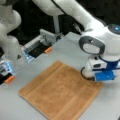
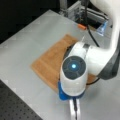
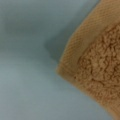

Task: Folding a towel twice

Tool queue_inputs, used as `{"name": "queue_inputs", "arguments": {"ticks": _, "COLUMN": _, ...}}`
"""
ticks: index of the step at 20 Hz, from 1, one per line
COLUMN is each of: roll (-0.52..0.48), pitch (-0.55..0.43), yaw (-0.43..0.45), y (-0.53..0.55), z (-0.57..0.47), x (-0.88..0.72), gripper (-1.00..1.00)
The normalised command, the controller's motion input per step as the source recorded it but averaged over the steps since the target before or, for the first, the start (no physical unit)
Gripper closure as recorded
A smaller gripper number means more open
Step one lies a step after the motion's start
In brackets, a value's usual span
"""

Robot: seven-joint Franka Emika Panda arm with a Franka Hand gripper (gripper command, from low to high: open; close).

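Towel (image 1: 61, 92), a soft, limp terry cloth best taken by a corner or woven band, lying flat and unfolded on the grey counter (image 1: 70, 47), with the gripper (image 1: 104, 76) low over its corner at a front view's right, opening indiscernible.

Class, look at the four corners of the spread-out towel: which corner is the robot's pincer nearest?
The corner at a front view's right, under the blue pincer mount. The towel lies flat, unfolded; its other three corners lie bare, away from the arm.
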Motion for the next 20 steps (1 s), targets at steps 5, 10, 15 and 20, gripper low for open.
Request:
{"name": "queue_inputs", "arguments": {"ticks": 5, "roll": -0.266, "pitch": 0.052, "yaw": -0.07, "y": 0.06, "z": -0.11, "x": 0.01, "gripper": -1.0}}
{"name": "queue_inputs", "arguments": {"ticks": 10, "roll": -0.247, "pitch": 0.038, "yaw": -0.062, "y": 0.04, "z": -0.08, "x": -0.05, "gripper": -1.0}}
{"name": "queue_inputs", "arguments": {"ticks": 15, "roll": -0.245, "pitch": 0.027, "yaw": -0.077, "y": 0.05, "z": -0.08, "x": -0.08, "gripper": -1.0}}
{"name": "queue_inputs", "arguments": {"ticks": 20, "roll": -0.227, "pitch": -0.029, "yaw": -0.061, "y": 0.02, "z": -0.1, "x": -0.11, "gripper": -1.0}}
